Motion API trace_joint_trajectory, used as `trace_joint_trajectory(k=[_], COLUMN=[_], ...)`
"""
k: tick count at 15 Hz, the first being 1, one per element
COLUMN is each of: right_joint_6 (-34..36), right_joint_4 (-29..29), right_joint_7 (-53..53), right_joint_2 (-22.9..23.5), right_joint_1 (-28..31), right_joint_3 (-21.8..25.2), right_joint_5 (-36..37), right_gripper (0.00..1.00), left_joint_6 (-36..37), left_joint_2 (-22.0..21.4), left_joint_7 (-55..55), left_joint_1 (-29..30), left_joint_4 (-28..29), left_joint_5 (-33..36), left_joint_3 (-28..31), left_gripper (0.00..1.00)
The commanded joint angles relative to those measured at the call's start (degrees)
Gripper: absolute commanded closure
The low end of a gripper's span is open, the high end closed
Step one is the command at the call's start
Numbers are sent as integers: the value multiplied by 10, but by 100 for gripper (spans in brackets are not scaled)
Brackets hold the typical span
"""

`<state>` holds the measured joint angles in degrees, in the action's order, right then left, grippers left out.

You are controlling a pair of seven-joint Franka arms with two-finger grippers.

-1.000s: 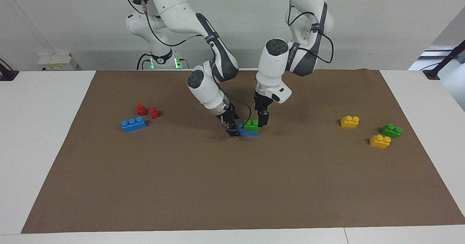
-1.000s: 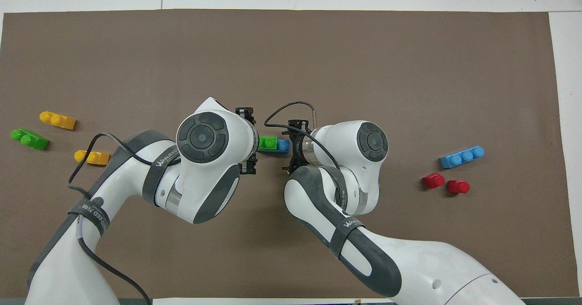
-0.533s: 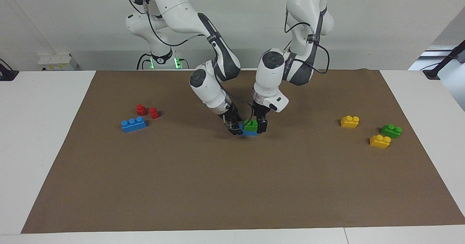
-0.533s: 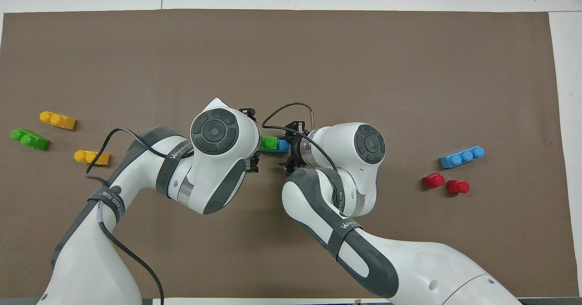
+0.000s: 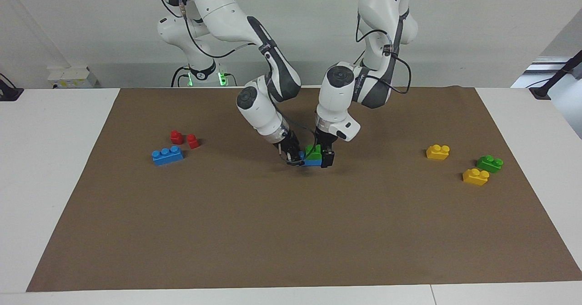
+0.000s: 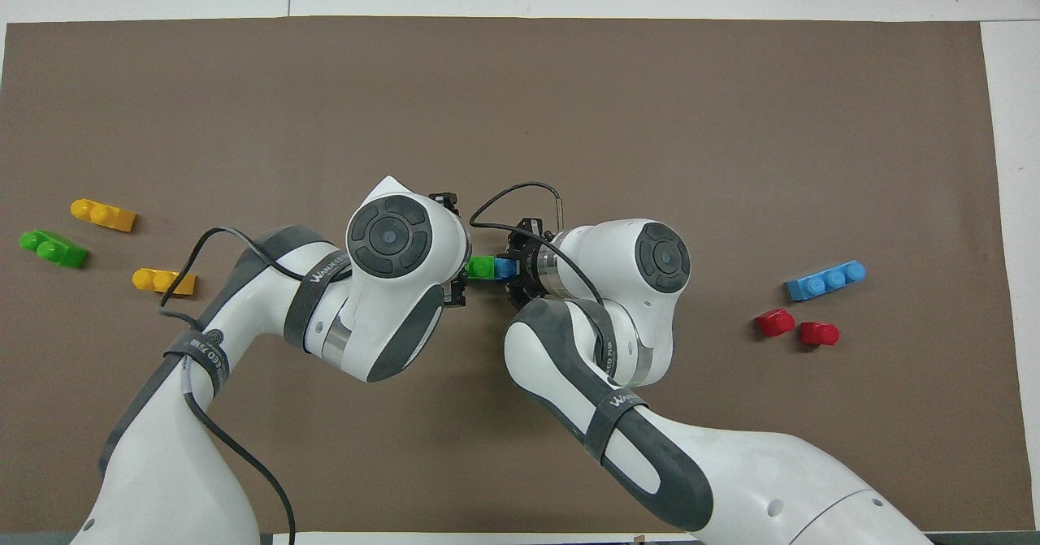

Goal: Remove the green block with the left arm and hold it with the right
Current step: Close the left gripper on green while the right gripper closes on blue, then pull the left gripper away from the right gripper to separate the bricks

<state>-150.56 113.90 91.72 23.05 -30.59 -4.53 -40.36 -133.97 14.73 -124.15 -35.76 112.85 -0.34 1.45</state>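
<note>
In the middle of the brown-covered surface (image 5: 291, 232), the small bright green plastic two-stud brick (image 5: 313, 151) sits pressed onto a blue plastic brick (image 5: 309, 161), so one arm must pin the base while the other pulls. The right end effector (image 5: 293, 158) is clamped on the blue brick's end. The left end effector (image 5: 323, 157) straddles the green brick, fingers apart, not yet gripping it.

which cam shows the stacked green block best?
Facing view: the green block shows its studs and side, sitting on the blue brick between both grippers. Overhead shows only a green sliver between the two wrists.
</note>
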Motion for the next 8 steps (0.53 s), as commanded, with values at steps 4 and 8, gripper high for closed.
trace_joint_trajectory(k=[4,8], right_joint_6=[-14,-14], right_joint_4=[1,1], right_joint_7=[-12,-12], right_joint_2=[4,4], right_joint_1=[-1,-1], right_joint_3=[0,0], right_joint_5=[-18,-19], right_gripper=[100,100], left_joint_6=[-9,-9], left_joint_2=[7,2], left_joint_7=[-15,-11], left_joint_1=[-13,-13], left_joint_4=[-5,-3], left_joint_5=[29,33], left_joint_3=[3,0], left_gripper=[100,100])
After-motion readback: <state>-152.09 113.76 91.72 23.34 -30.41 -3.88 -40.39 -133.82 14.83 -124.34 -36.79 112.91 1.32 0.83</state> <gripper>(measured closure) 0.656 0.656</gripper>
